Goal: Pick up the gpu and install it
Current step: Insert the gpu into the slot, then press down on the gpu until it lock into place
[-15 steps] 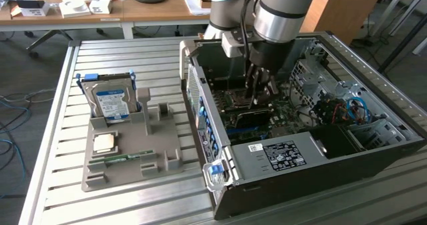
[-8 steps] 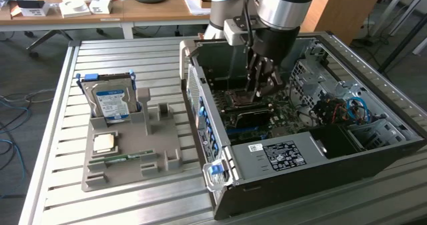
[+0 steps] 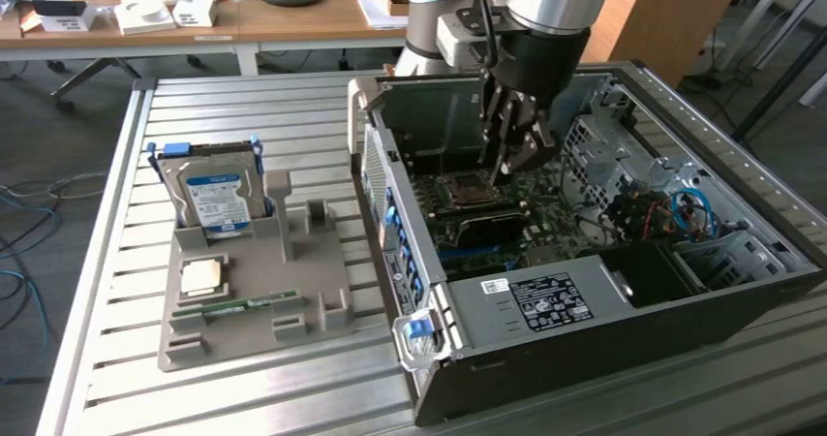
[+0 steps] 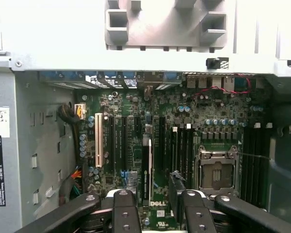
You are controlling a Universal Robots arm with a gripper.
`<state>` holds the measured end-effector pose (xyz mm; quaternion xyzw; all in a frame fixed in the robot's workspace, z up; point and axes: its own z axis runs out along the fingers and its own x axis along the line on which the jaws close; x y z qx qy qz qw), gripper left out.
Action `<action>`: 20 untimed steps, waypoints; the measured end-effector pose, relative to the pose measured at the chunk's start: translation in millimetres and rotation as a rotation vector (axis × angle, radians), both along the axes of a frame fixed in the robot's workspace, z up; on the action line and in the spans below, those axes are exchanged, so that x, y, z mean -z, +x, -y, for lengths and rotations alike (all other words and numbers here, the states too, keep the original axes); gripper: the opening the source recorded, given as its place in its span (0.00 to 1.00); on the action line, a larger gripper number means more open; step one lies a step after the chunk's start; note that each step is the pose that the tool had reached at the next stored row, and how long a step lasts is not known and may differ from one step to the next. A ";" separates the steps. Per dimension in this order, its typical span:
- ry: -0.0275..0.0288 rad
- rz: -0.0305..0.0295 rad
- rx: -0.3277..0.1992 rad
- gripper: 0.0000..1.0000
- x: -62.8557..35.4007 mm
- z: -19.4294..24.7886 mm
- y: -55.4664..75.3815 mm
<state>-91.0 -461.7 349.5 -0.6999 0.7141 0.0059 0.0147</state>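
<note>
Standing edge-on among the motherboard (image 4: 203, 114) slots, the gpu (image 4: 148, 170) lies between the released gripper (image 4: 155, 199) fingers (image 4: 123, 204), which are spread and clear of it, inside the computer case (image 3: 517, 300).

We see a slatted metal worktop (image 3: 116, 262) carrying a grey holder tray (image 3: 246, 329), in which a silver hard drive (image 3: 213, 199) stands upright and a green memory stick (image 3: 239, 306) stands on its long edge.
</note>
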 end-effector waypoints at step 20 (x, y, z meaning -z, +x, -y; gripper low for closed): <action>0.0000 0.0000 0.000 0.20 0.0 0.0 0.0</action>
